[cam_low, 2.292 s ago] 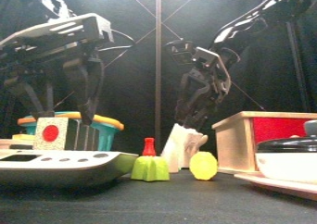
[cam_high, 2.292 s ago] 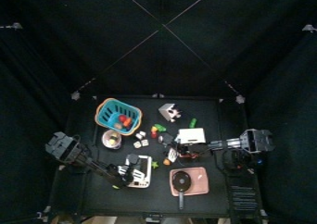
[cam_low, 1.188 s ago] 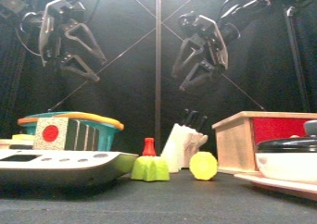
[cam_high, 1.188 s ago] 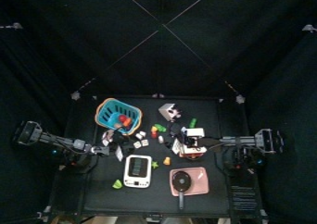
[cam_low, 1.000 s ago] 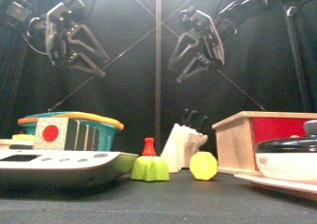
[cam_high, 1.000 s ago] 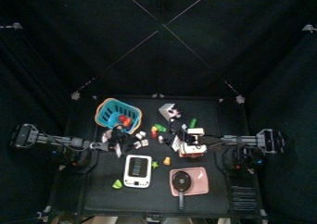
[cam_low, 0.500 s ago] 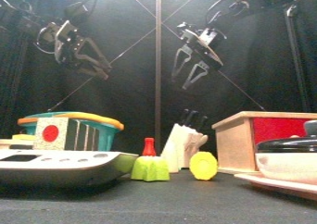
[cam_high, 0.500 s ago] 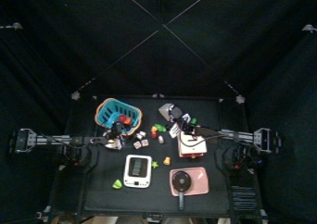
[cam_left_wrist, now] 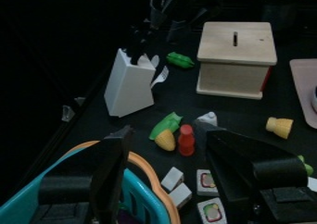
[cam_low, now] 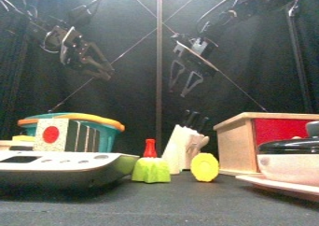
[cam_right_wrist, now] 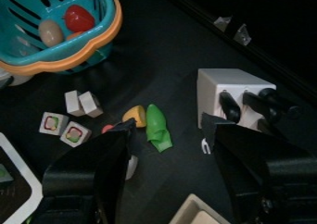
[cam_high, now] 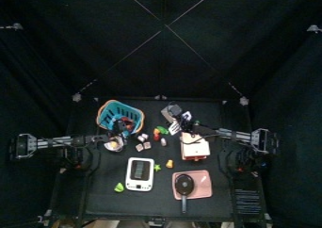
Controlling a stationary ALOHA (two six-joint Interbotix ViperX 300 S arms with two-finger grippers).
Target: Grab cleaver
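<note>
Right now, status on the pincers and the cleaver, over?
Right pincer open, hanging above the white knife block. Left pincer open, high over the teal basket. Black handles in the block; cleaver not told apart. Nothing in the way.

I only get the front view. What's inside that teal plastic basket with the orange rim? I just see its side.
Observer: The teal basket holds a red round thing and a pale egg.
Operator: Anything on top of the wooden box?
Observer: The light wooden box has a dark slot in its lid.
Operator: Anything lying flat that I miss?
Observer: Small white tiles lie on the table beside the basket.
</note>
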